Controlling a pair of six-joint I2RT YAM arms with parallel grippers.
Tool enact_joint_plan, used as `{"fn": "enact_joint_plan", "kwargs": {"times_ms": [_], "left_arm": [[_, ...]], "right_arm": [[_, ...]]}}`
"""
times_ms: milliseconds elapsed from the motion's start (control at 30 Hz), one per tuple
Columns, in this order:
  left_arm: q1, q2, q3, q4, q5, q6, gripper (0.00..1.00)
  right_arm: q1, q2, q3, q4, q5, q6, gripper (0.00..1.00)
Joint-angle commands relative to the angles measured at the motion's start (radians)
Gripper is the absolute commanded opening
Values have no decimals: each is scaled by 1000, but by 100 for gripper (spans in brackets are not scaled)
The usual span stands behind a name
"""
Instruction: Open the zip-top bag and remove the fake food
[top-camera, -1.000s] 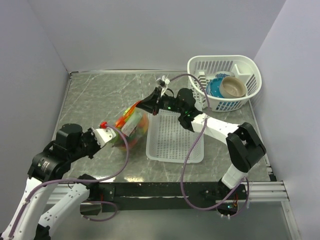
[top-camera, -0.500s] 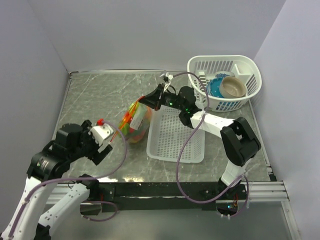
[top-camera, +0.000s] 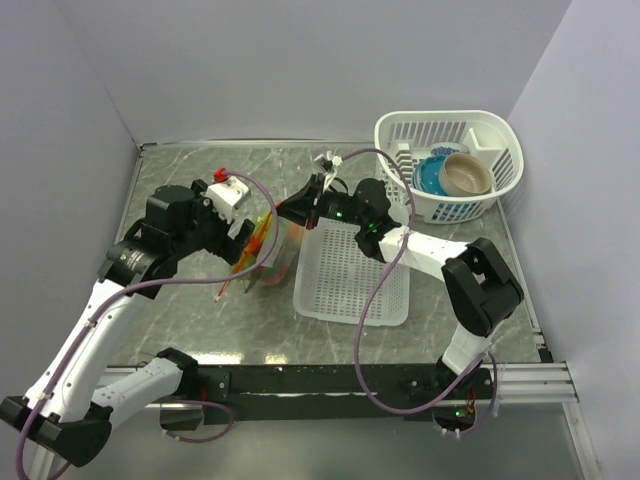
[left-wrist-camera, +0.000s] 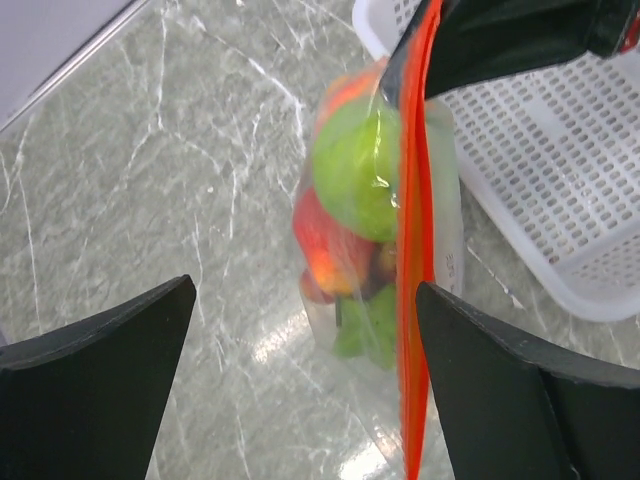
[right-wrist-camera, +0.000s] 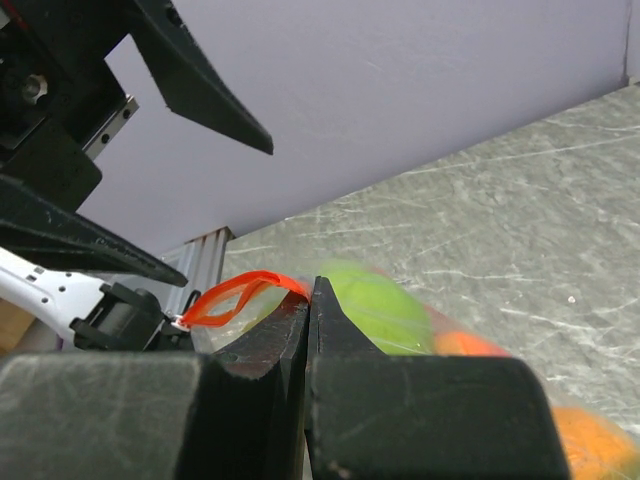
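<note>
Right hand clamped on zip-top bag strip, bag hanging beneath it; left hand spread wide, astride bag; fake food inside. Risk: left pinches both lips; zip stays shut.

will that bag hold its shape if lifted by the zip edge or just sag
Probably sags: the zip-top bag is thin clear film, pinched at its orange strip by the right pincer, fake food bunched below. Likely bottom-heavy and swingy. Glossy film may slip.
</note>
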Motion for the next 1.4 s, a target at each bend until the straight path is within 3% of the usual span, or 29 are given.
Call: {"fn": "enact_joint_plan", "kwargs": {"times_ms": [0, 400, 600, 767, 933, 1000, 1033, 1100, 1300, 1367], "left_arm": [[4, -25, -21, 94, 30, -22, 99], [4, -58, -94, 48, 85, 15, 98], [4, -65, -160, 113, -3, 46, 92], [4, -26, -194, 150, -95, 64, 71], [4, -25, -180, 157, -80, 58, 58], [4, -17, -186, 157, -85, 64, 43], [4, -17, -191, 159, -88, 69, 25], [4, -11, -197, 163, -106, 67, 5], [6, -32, -135, 182, -255, 77, 1], [6, -35, -111, 177, -281, 87, 1]], "right_arm": [[7, -61, -14, 47, -9, -17, 1], [7, -64, -23, 41, -10, -21, 1], [5, -65, -31, 53, -18, -11, 1], [5, -83, -52, 61, -30, -8, 1], [5, -97, -68, 53, -36, -15, 1], [7, -100, -69, 56, -41, -9, 2], [7, -102, -71, 58, -44, -4, 3], [7, -109, -71, 47, -47, -6, 6], [5, -172, -57, -192, 40, -150, 29], [5, -197, -37, -304, 83, -179, 31]]}}
